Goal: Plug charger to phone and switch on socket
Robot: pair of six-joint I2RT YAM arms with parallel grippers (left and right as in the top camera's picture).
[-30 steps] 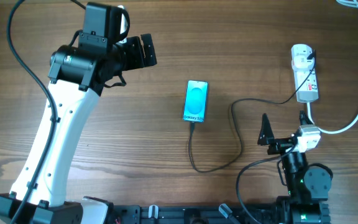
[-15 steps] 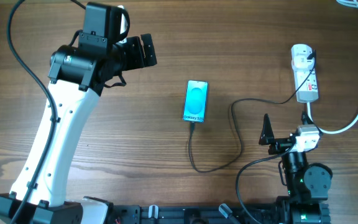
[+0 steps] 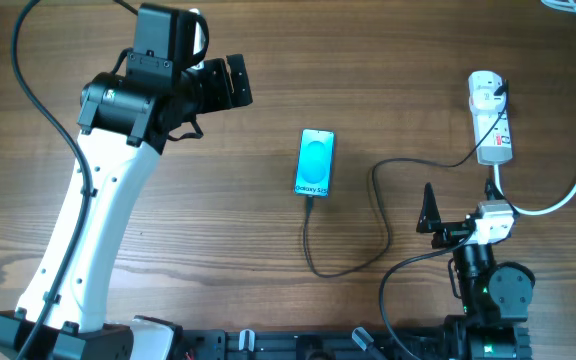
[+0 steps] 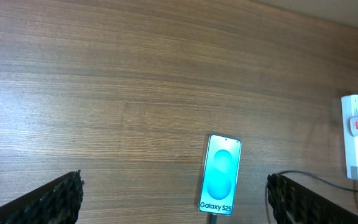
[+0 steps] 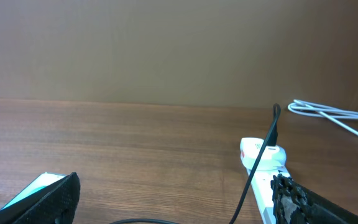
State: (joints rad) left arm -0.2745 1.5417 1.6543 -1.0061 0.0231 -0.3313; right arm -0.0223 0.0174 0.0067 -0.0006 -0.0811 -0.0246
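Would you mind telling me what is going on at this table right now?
A robot is getting a phone charged, and it holds nothing at this moment. The charger cable runs from the socket to the phone's lower end and looks plugged in there. The left fingers stand open, well away from the phone. The right fingers, also open, sit close to the socket.

A brown wood-grain laminate tabletop (image 3: 268,300) fills the overhead view, its grain running from side to side. In the right wrist view a plain tan wall (image 5: 166,43) rises behind the tabletop's far edge. The light is soft and even, casting only faint shadows.
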